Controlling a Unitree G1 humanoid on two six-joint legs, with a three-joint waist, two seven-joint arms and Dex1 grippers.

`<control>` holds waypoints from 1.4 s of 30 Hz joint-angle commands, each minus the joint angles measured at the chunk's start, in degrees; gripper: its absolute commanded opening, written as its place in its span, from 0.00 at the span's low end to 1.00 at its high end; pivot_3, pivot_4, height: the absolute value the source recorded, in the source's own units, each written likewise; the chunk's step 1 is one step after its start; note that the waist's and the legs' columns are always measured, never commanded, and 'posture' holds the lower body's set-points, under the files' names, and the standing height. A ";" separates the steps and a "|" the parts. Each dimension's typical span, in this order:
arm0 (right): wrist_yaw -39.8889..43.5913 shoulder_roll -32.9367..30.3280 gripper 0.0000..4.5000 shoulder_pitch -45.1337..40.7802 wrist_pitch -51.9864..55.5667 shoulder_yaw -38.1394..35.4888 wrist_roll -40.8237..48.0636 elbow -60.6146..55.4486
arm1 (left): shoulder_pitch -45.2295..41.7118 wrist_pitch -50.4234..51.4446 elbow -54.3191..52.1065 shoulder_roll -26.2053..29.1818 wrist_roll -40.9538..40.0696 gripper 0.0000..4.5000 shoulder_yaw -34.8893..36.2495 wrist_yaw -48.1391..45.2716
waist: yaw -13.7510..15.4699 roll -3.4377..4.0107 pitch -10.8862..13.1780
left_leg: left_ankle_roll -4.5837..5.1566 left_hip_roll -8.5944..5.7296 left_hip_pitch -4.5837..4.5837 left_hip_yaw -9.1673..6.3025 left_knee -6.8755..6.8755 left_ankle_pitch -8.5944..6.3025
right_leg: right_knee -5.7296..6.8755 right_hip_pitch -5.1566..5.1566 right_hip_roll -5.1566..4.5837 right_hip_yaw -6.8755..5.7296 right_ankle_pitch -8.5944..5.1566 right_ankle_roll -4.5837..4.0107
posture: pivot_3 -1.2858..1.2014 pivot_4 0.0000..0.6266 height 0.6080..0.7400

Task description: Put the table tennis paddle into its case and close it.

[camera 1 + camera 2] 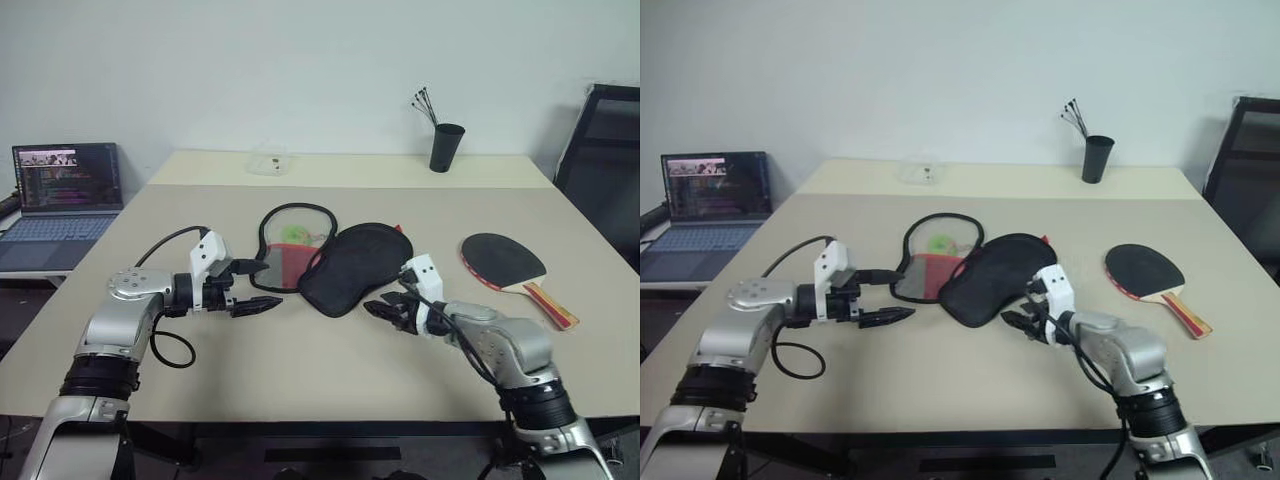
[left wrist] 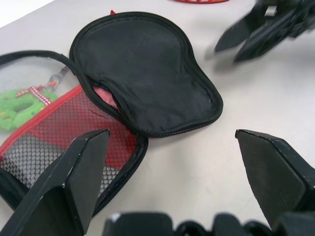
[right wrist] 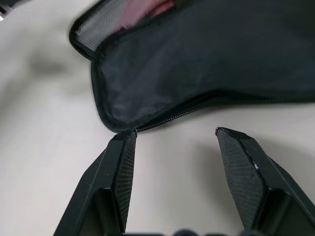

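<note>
No words, numbers or logos can be read; the lines on the laptop point(image 1: 68, 178) screen are illegible.

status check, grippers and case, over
Left gripper open, empty, beside the opened case. Right gripper open at the case's zip edge, nothing held. Paddle lies on the table, apart from the case. Small green item lies inside the case.

Blk case point(image 1: 355, 268) w/ red mesh, green lump point(image 1: 293, 234) inside; blk-faced paddle point(image 1: 504, 261), red edge, red/yellow striped handle.
</note>
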 commanded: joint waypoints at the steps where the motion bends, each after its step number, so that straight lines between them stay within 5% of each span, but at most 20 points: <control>1: -0.65 1.64 0.63 -2.40 -2.26 0.58 -2.38 2.64 | -0.77 -0.59 -1.99 0.89 -0.48 0.99 1.35 -0.22 | -0.10 -0.01 0.00 | 0.00 0.00 0.00 0.01 0.00 0.00 | 0.00 -0.01 0.02 0.01 0.00 0.00 | 0.52 0.24 1.00; 17: -1.04 11.63 0.63 -7.19 -5.42 0.25 -5.50 10.74 | 0.09 0.15 -4.19 0.89 -0.63 0.99 1.53 0.78 | -0.31 -0.02 -0.01 | 0.00 0.09 0.19 0.35 -0.05 0.00 | 0.06 -0.03 0.06 0.39 0.04 -0.04 | 0.52 0.24 1.00; 20: -2.18 12.58 0.50 -7.76 -6.07 -0.51 -5.97 12.36 | 0.50 0.33 -4.95 0.76 -0.71 1.00 1.43 0.95 | -0.32 -0.02 -0.02 | 0.01 0.12 0.35 0.60 -0.09 -0.01 | 0.10 -0.03 0.06 0.63 0.07 -0.06 | 0.52 0.24 1.00; 26: -3.69 13.62 0.06 -7.54 -4.31 -4.27 -4.97 13.59 | 1.57 0.30 -6.48 0.73 -0.48 1.00 1.09 1.18 | -0.32 -0.02 -0.02 | 0.02 0.13 0.37 0.79 -0.15 -0.02 | 0.10 -0.12 0.07 0.80 0.10 -0.07 | 0.52 0.24 1.00; 28: -3.94 13.42 0.01 -7.29 -3.01 -5.81 -4.38 13.31 | 2.12 0.51 -7.26 0.71 -0.67 1.00 1.12 1.37 | -0.33 -0.03 -0.02 | 0.02 0.13 0.37 0.87 -0.15 -0.03 | 0.10 -0.15 0.07 0.88 0.11 -0.06 | 0.52 0.24 1.00; 33: -1.29 9.01 0.01 -6.42 1.86 -7.43 -2.50 10.75 | 2.11 2.85 -10.08 -0.35 -2.32 1.00 1.74 2.65 | -0.12 -0.04 -0.03 | 0.02 0.11 0.35 0.88 -0.14 -0.03 | 0.09 -0.16 0.05 0.91 0.13 -0.03 | 0.52 0.24 1.00; 42: 10.38 -8.74 0.01 -9.27 7.20 -5.25 -1.54 12.97 | 2.14 3.37 -12.81 -1.35 -2.24 1.00 0.38 3.05 | -0.01 -0.06 -0.03 | 0.08 0.01 0.31 1.09 -0.10 -0.06 | -0.02 -0.16 -0.04 1.12 0.20 0.11 | 0.52 0.24 1.00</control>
